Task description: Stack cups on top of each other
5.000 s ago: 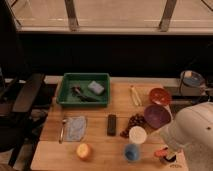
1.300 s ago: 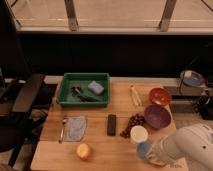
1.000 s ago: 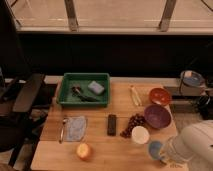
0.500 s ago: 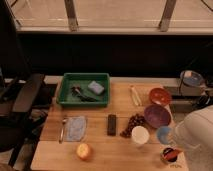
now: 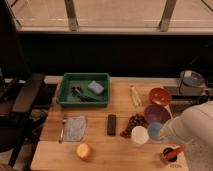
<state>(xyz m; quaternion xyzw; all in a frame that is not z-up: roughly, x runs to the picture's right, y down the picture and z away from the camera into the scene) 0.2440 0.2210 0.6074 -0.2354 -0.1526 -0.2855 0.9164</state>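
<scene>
Gripper (image 5: 163, 133) buried behind arm (image 5: 192, 127), right against blue cup (image 5: 155, 131). Cup's right edge hidden too. Arm cut off at frame edge.

Wood bench (image 5: 100, 150) by window. Green tray (image 5: 84, 90) at back left, holds blue sponge (image 5: 96, 87) and dark utensils (image 5: 80, 94). Purple bowl (image 5: 157, 113) right, red bowl (image 5: 160, 96) behind it, pale stick (image 5: 134, 95) just left. Grapes (image 5: 132, 124) beside black remote (image 5: 112, 124). Blue cloth (image 5: 76, 128) with fork (image 5: 63, 131) on its left. Orange fruit (image 5: 83, 151) front. Pincer hidden from view.
</scene>
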